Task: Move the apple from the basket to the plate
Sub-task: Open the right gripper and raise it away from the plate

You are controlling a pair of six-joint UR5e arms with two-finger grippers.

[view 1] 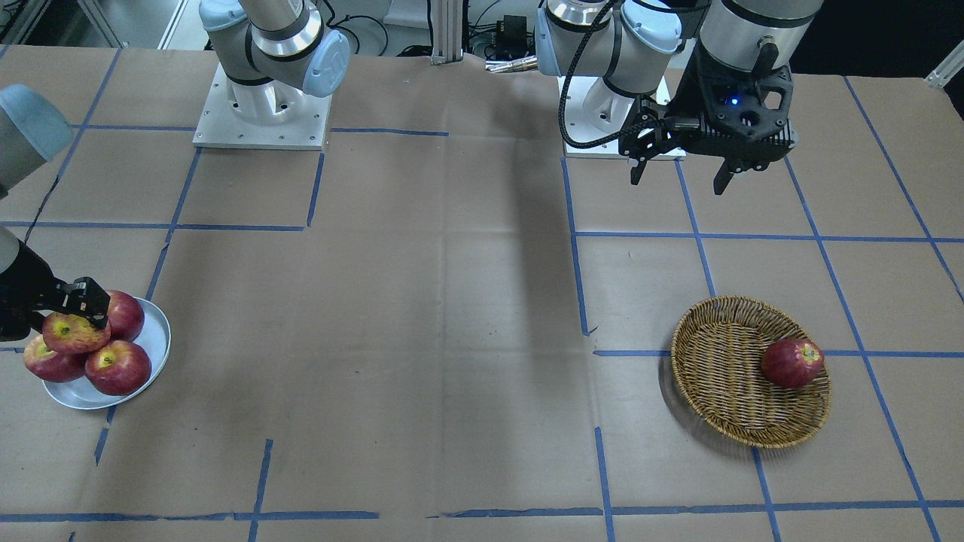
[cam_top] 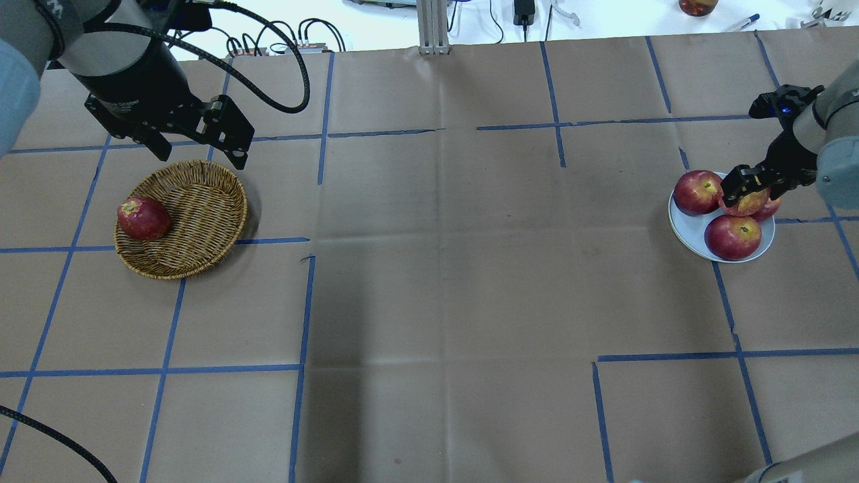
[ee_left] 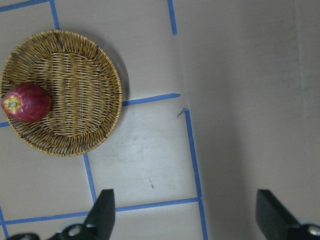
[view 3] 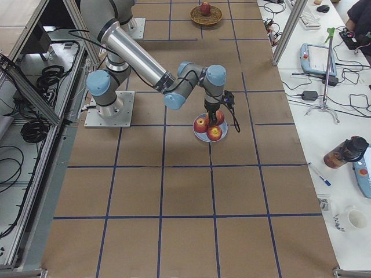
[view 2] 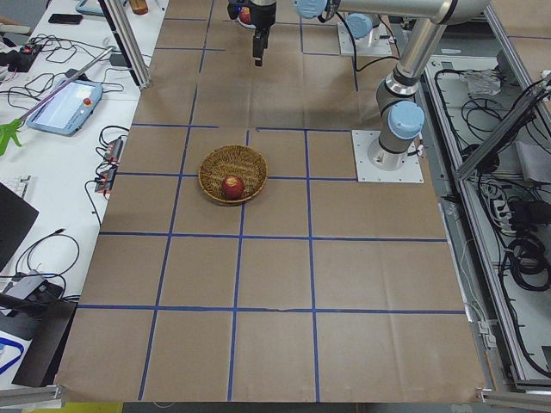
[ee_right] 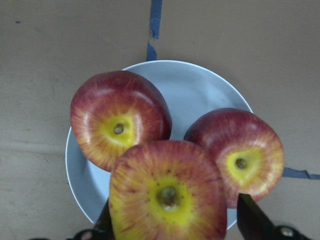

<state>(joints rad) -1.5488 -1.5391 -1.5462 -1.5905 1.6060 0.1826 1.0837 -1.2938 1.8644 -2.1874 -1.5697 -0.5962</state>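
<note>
My right gripper point(cam_top: 745, 184) is opening around the streaky red-and-yellow apple point(cam_top: 747, 200), which also shows in the right wrist view point(ee_right: 167, 195) and the front view point(view 1: 74, 333). The apple is over the pale plate point(cam_top: 684, 231), on or just above three deeper red apples point(cam_top: 698, 192) point(cam_top: 733, 236) point(cam_top: 767, 210). I cannot tell whether it touches them. The wicker basket point(cam_top: 198, 201) lies far to the left with one dark red apple point(cam_top: 143, 218) in it. My left gripper point(cam_top: 200, 159) is open and empty, raised beyond the basket's far rim.
The brown paper table bears a grid of blue tape. The two arm base plates point(view 1: 260, 124) point(view 1: 602, 147) stand at the robot's edge. A jar of brown contents stands on the white bench past the table's far edge.
</note>
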